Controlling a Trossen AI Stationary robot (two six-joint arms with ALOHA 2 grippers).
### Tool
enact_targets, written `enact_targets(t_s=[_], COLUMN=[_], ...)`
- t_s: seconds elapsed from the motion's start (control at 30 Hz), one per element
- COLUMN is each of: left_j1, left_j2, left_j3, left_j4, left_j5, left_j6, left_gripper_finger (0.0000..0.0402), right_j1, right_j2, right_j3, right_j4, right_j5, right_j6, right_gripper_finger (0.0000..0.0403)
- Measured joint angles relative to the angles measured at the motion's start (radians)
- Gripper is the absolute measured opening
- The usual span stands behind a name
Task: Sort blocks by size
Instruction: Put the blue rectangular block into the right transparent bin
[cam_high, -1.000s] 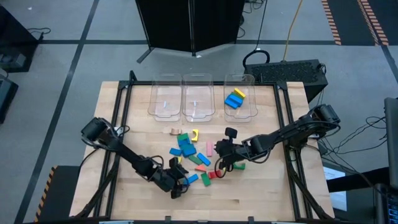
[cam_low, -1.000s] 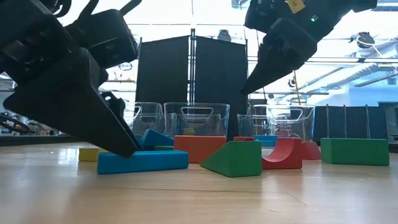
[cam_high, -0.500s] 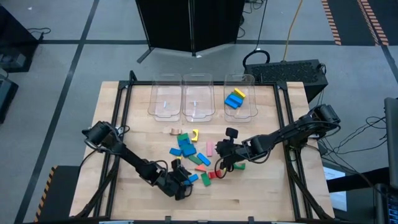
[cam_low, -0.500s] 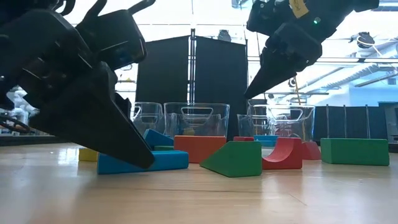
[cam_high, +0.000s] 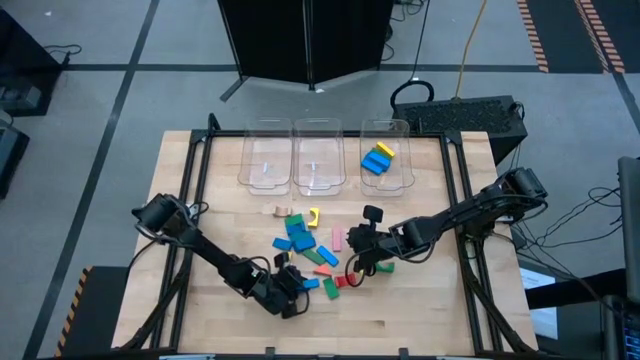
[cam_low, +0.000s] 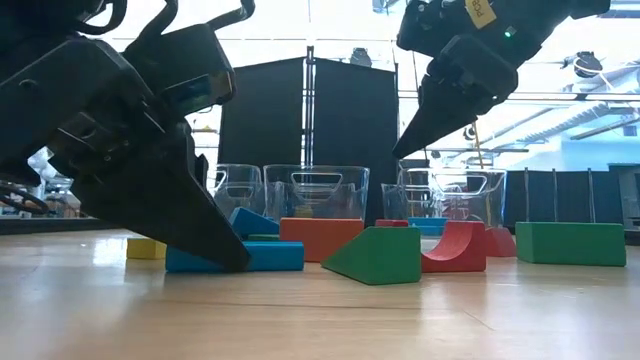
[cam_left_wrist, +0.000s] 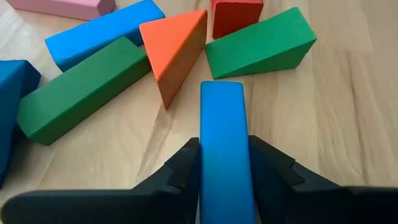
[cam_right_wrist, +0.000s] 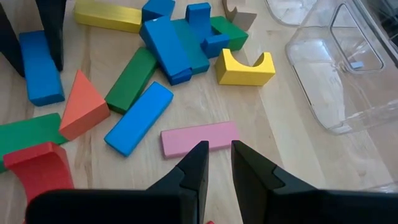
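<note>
Left wrist view: left gripper (cam_left_wrist: 224, 163) fingers pressed on both long sides of flat blue rectangular block (cam_left_wrist: 222, 134) lying on table (cam_left_wrist: 348, 99), long axis pointing away from wrist toward green wedge (cam_left_wrist: 258, 43). Right gripper (cam_right_wrist: 216, 163) hovers over pink block (cam_right_wrist: 199, 138), fingers narrowly apart, empty.
</note>
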Motion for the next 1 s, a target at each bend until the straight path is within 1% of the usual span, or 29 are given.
enact_targets(t_s=[0.1, 0.13, 0.3, 0.43, 0.67, 0.77, 0.87, 1.0], left_j1=[0.001, 0.003, 0.027, 0.046, 0.085, 0.112, 0.158, 0.222], left_j2=[-0.038, -0.053, -0.129, -0.172, -0.226, -0.244, -0.264, -0.282], left_j3=[-0.005, -0.006, -0.004, -0.004, -0.002, -0.002, -0.002, -0.002], left_j4=[-0.034, -0.04, -0.096, -0.113, -0.105, -0.096, -0.087, -0.049], left_j5=[0.0, -0.015, -0.075, -0.082, -0.078, -0.023, 0.096, 0.233], left_j6=[0.048, 0.068, 0.101, 0.13, 0.156, 0.154, 0.142, 0.104], left_gripper_finger=[0.0109, 0.0109, 0.0109, 0.0108, 0.0107, 0.0107, 0.0107, 0.0108], right_j1=[0.006, 0.008, 0.018, 0.027, 0.081, 0.103, 0.124, 0.137], right_j2=[0.0, 0.0, -0.001, -0.001, -0.001, -0.001, -0.001, 0.0], right_j3=[0.0, 0.0, -0.051, -0.089, -0.13, -0.131, -0.13, -0.13], right_j4=[0.008, 0.02, 0.154, 0.238, 0.319, 0.368, 0.4, 0.437], right_j5=[0.0, 0.0, 0.0, 0.001, -0.002, 0.001, 0.008, 0.044], right_j6=[0.0, 0.001, -0.007, -0.019, -0.232, -0.383, -0.562, -0.764], right_gripper_finger=[0.0055, 0.0055, 0.0055, 0.0055, 0.0054, 0.0054, 0.0059, 0.0088])
